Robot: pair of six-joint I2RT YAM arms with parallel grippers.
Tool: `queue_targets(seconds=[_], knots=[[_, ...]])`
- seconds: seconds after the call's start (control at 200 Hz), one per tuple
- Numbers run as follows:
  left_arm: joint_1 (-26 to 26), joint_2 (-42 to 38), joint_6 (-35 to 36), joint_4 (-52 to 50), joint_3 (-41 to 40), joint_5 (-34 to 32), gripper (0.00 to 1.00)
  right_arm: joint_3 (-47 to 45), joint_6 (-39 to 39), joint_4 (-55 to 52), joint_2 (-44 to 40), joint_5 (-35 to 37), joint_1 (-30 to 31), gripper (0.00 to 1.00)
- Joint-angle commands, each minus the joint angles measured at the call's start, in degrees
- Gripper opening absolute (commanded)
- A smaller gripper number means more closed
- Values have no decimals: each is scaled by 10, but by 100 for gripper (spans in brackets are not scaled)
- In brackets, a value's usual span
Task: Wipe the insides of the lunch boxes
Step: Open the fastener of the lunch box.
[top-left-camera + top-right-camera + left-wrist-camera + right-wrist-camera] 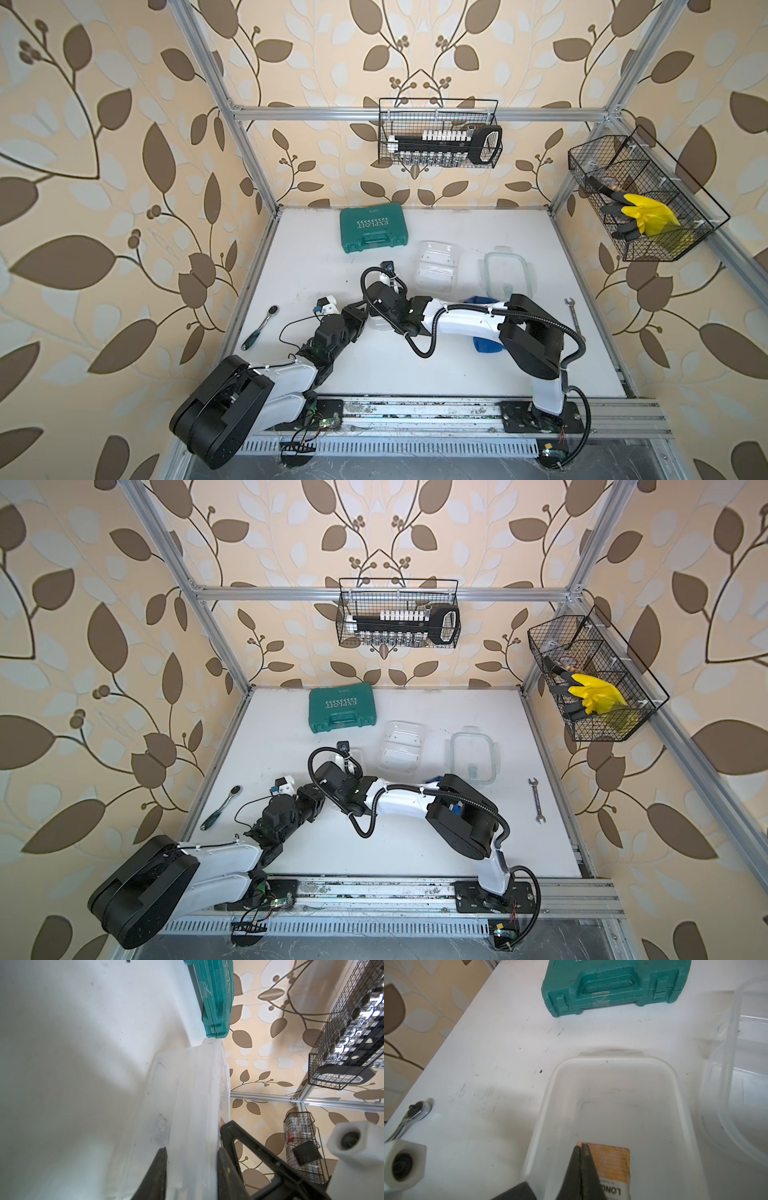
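Right now the white table (457,374) is carrying a teal case (372,235) at eleven o'clock from its middle, a larger clear lunch box (434,266) at twelve and a green-rimmed lid (503,270) at two. Just nine o'clock of centre, the smaller lunch box (612,1059) is standing open. The left gripper (192,1149) is pinching its wall, one finger inside, one outside; the right gripper (581,1147) is hanging inside it, jaws pressed together above an orange label (612,1159).
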Motion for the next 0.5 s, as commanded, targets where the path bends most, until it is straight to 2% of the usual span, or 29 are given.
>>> queue_targets(seconds=[0.0,0.295,0.495], knots=[[-2,-27,0,36,14,-14,26,-59,7,-159,65,-72,5,4],[-2,-111,52,-92,28,-27,19,-64,13,-167,79,-72,16,2],[-2,-138,102,-161,36,-24,18,-67,8,-177,89,-72,21,0]])
